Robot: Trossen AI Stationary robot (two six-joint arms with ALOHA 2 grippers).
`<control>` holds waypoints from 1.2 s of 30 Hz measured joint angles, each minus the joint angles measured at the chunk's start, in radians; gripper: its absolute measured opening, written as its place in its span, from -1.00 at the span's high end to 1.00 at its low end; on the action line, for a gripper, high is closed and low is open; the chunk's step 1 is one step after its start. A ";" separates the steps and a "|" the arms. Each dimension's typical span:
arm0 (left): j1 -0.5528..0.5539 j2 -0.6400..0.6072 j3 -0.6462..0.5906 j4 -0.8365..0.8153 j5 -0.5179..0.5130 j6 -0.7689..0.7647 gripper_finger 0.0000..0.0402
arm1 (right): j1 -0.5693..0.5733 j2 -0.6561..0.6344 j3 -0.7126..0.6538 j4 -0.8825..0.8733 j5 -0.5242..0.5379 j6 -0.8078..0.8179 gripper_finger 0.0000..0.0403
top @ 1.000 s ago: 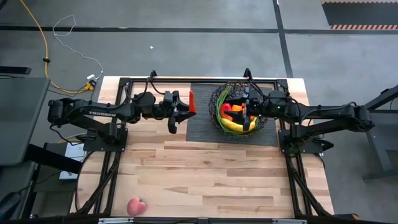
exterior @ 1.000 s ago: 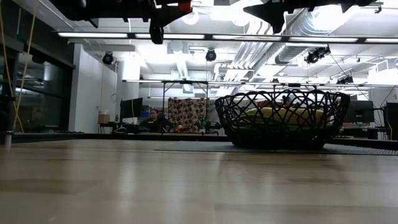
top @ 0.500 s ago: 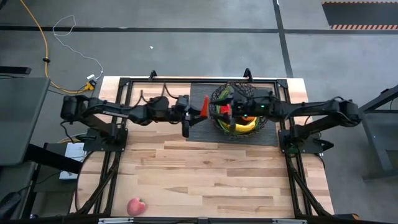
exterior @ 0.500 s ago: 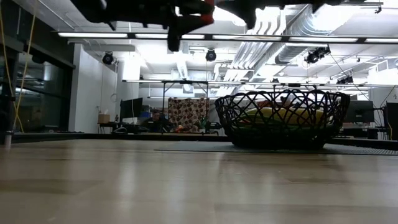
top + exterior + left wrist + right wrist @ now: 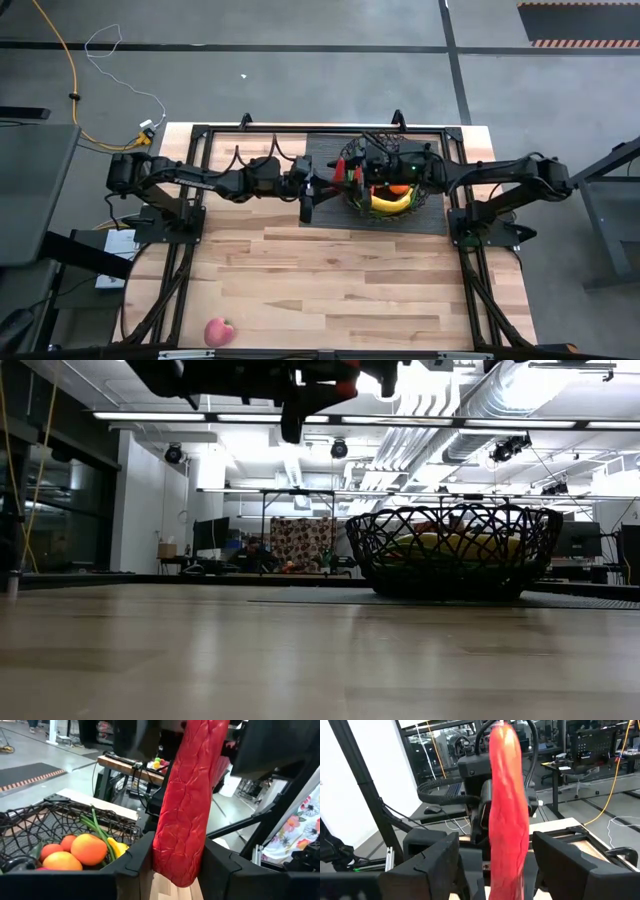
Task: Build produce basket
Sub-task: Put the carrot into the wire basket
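Left wrist view: left gripper (image 5: 175, 862) fingers clamp a wrinkled red pepper (image 5: 187, 800); right gripper (image 5: 492, 855) fingers flank it, apart.

Wrinkled glossy red pepper (image 5: 186, 805); black wire basket (image 5: 455, 550); pale wood table (image 5: 330, 280).

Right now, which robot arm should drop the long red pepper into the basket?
Probably the right gripper: it hangs at the basket rim, fingers open around the red pepper. The left gripper grips it beside the rim, over the mat.
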 joint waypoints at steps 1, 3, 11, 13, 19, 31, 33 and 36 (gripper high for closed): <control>0.000 -0.001 0.000 0.002 -0.001 0.000 0.45 | 0.000 0.000 0.000 -0.006 0.000 0.010 -0.18; 0.000 -0.001 0.000 0.001 -0.001 0.000 0.45 | 0.000 0.000 0.000 -0.017 0.000 0.026 -0.11; 0.000 -0.001 0.000 0.002 -0.001 0.001 0.45 | 0.000 0.000 0.000 -0.025 0.003 0.064 0.42; 0.000 -0.001 0.000 0.002 -0.001 0.000 0.45 | 0.000 0.000 0.000 -0.025 0.003 0.063 0.57; 0.000 -0.001 0.000 0.001 -0.001 0.000 0.45 | 0.000 0.000 0.000 -0.026 0.004 0.056 0.84; 0.011 -0.009 0.000 -0.008 0.045 -0.045 0.10 | 0.000 -0.001 0.000 -0.028 -0.002 0.055 0.75; 0.022 -0.018 0.000 -0.027 0.066 -0.076 -0.02 | -0.004 -0.015 0.000 -0.053 -0.005 0.035 0.76; 0.052 -0.060 -0.002 -0.111 0.114 -0.078 -0.17 | -0.017 -0.057 0.000 -0.132 -0.006 0.012 0.76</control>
